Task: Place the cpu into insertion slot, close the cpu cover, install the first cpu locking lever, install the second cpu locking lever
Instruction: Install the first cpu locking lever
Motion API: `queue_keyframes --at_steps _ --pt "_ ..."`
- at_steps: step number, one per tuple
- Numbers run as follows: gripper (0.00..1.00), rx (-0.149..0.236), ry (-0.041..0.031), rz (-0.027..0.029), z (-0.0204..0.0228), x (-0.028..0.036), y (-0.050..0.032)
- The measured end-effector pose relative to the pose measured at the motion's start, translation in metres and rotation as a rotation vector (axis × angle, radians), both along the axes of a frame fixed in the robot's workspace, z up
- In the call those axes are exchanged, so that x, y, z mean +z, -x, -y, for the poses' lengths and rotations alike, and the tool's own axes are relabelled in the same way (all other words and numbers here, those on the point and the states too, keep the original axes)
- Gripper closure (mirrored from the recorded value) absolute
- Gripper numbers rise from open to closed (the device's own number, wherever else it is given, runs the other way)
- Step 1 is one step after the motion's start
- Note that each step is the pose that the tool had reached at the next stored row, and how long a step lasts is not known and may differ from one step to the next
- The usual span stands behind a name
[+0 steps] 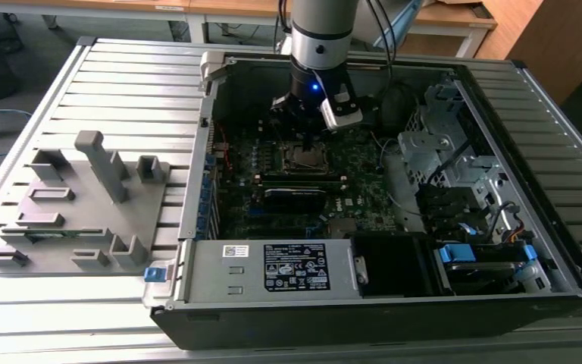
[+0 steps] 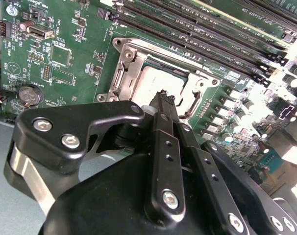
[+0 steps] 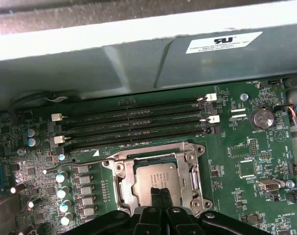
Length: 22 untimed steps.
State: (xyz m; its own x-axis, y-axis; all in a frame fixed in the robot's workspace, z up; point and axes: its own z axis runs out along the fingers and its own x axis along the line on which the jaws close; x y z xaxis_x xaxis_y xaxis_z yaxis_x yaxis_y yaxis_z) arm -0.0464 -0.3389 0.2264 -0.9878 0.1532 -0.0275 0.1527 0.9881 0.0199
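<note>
The cpu (image 3: 153,177) lies flat in the insertion slot (image 1: 306,158) on the green motherboard, its dull silver top facing up; it also shows in the second wrist view (image 2: 156,81). The cpu cover (image 3: 191,164) is a silver frame lying down around the chip, its cut-out showing the metal top; the same cover (image 2: 125,66) appears in the second wrist view. My gripper (image 3: 159,192) hovers just over the chip's edge with its black fingers (image 2: 160,127) pressed together, holding nothing. The exterior view has the gripper (image 1: 305,136) directly above the socket.
Long black memory slots (image 3: 134,125) run beside the socket. The open computer case wall (image 1: 208,152) and power supply (image 1: 270,269) bound the board, with a drive cage (image 1: 442,152) and cables on the exterior view's right. A grey fixture tray (image 1: 79,205) sits outside on the exterior view's left.
</note>
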Motion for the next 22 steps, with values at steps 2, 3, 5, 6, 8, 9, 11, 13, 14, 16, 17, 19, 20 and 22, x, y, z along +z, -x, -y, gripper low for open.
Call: queue_keyframes --at_steps 2,3,5,6,8,9,11,13,14,16,17,19,20,22 --pt "0.89 0.000 0.0004 -0.0002 0.0000 0.0006 0.0000" --pt "0.89 0.000 0.0004 -0.0002 0.0000 0.0009 0.0000" --pt "0.89 0.000 0.0000 0.0000 0.0000 0.0016 0.0000" --pt "0.89 0.000 0.0000 -0.0001 0.0000 0.0021 0.0000" --pt "0.89 0.000 0.0000 0.0000 0.0000 0.0022 0.0000" --pt "0.89 0.000 0.0002 -0.0001 0.0000 0.0024 0.0000" --pt "0.89 0.000 0.0004 -0.0002 0.0000 0.0030 0.0000" --pt "0.89 0.000 -0.0002 0.0001 0.0000 0.0033 0.0000" --pt "0.89 0.000 0.0000 0.0000 0.0000 0.0034 0.0000" --pt "0.89 0.000 0.0000 -0.0001 0.0000 0.0034 0.0000" --pt "0.89 0.000 0.0000 0.0000 0.0000 0.0034 0.0000" --pt "0.89 0.000 0.0000 0.0000 0.0000 0.0041 0.0000" --pt "0.89 0.000 0.0000 0.0000 0.0000 0.0047 0.0000" --pt "0.89 0.000 0.0000 0.0000 0.0000 0.0047 0.0000"
